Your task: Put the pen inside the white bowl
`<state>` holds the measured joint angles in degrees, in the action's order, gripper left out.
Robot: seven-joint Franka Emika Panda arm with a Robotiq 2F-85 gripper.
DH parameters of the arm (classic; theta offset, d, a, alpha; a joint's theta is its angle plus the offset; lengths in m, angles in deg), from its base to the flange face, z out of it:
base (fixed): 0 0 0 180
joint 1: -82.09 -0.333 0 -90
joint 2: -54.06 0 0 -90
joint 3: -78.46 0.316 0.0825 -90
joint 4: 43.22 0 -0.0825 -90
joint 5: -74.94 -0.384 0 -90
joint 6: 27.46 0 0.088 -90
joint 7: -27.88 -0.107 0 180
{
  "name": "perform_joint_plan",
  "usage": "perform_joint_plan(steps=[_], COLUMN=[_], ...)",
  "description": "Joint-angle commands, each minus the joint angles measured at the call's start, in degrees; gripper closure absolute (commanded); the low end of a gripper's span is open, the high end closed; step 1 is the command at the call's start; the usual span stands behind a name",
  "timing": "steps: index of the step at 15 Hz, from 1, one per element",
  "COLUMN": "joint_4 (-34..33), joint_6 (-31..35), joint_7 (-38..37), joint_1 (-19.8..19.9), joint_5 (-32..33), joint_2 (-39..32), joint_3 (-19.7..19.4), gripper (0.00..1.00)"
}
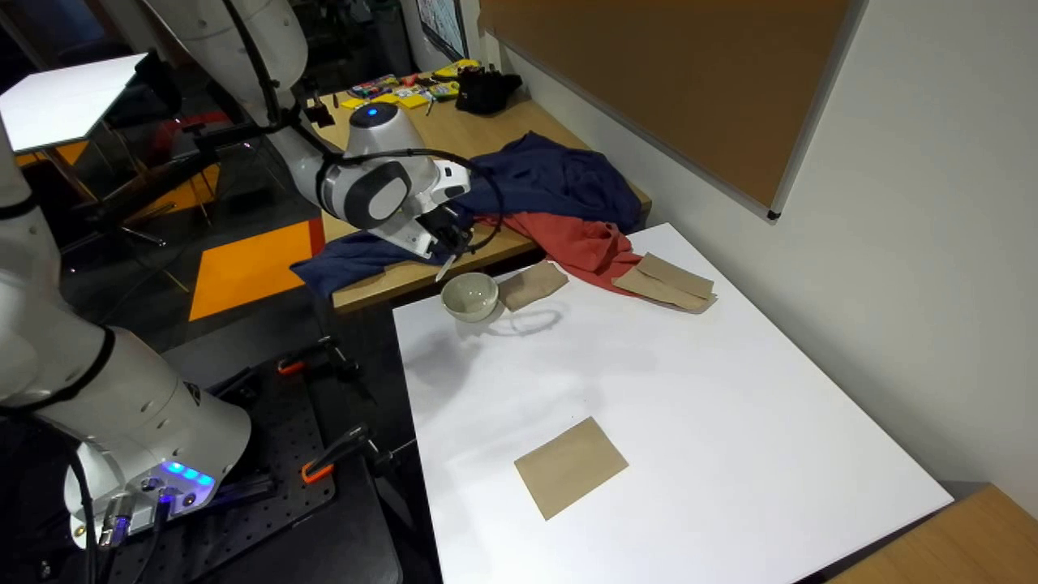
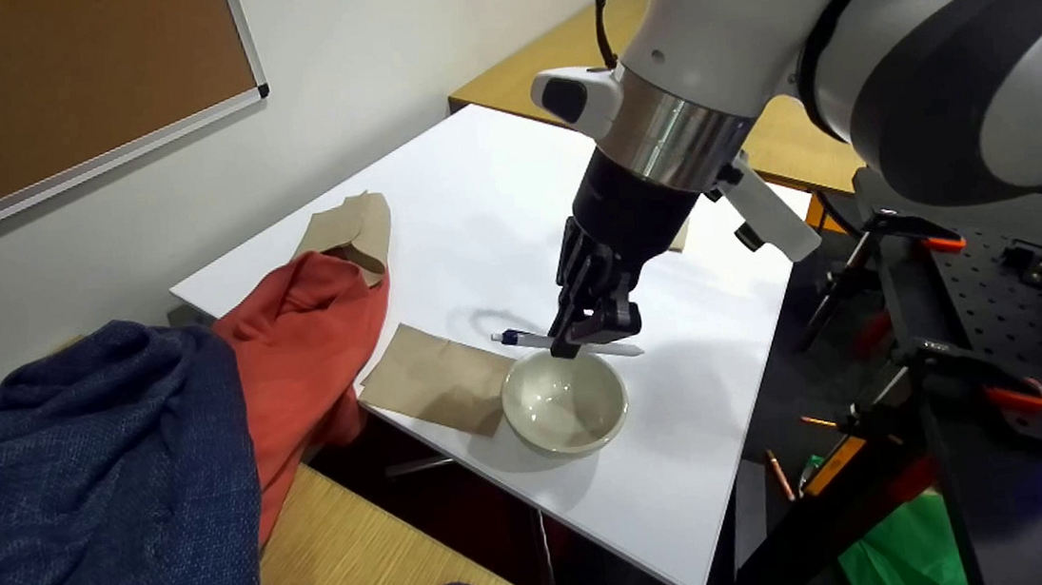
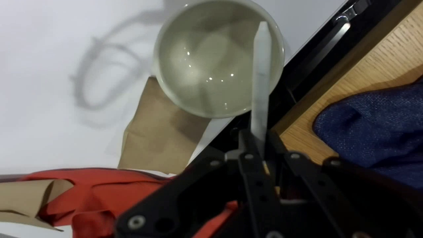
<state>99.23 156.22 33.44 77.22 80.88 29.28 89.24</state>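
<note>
The pen is a light whitish stick with a dark blue end, seen in both exterior views (image 1: 445,268) (image 2: 620,350) and the wrist view (image 3: 261,76). My gripper (image 1: 454,246) is shut on the pen, with both ends sticking out of the fingers (image 2: 583,336). In the wrist view the fingers (image 3: 259,142) close around the pen. The white bowl (image 1: 470,300) stands upright near the table's corner. No object shows inside the bowl (image 2: 567,408). The pen is held above it, overlapping the bowl (image 3: 205,69) near its rim in the wrist view. Exact height cannot be told.
Brown paper (image 1: 535,284) lies beside the bowl. Red cloth (image 1: 580,243), more folded brown paper (image 1: 666,284) and dark blue cloth (image 1: 551,178) lie further along. A tan sheet (image 1: 572,468) lies on the white table (image 1: 689,454). The table edge is close to the bowl.
</note>
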Motion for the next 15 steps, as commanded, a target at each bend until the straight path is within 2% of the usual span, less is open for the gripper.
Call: perform_joint_plan(steps=[1,6,10,15], joint_4=[-0.6,-1.7,-3.4,-6.6], joint_6=[4.4,8.9,13.9,14.4], joint_7=[5.5,8.1,6.9,7.1], joint_1=[8.8,14.2,13.5,9.5], joint_5=[3.8,10.0,12.5,12.0], joint_2=[-3.9,-8.3,-10.8,-13.1], joint_3=[6.3,7.8,6.1,2.5], gripper=[0.97,0.97,0.97,0.97])
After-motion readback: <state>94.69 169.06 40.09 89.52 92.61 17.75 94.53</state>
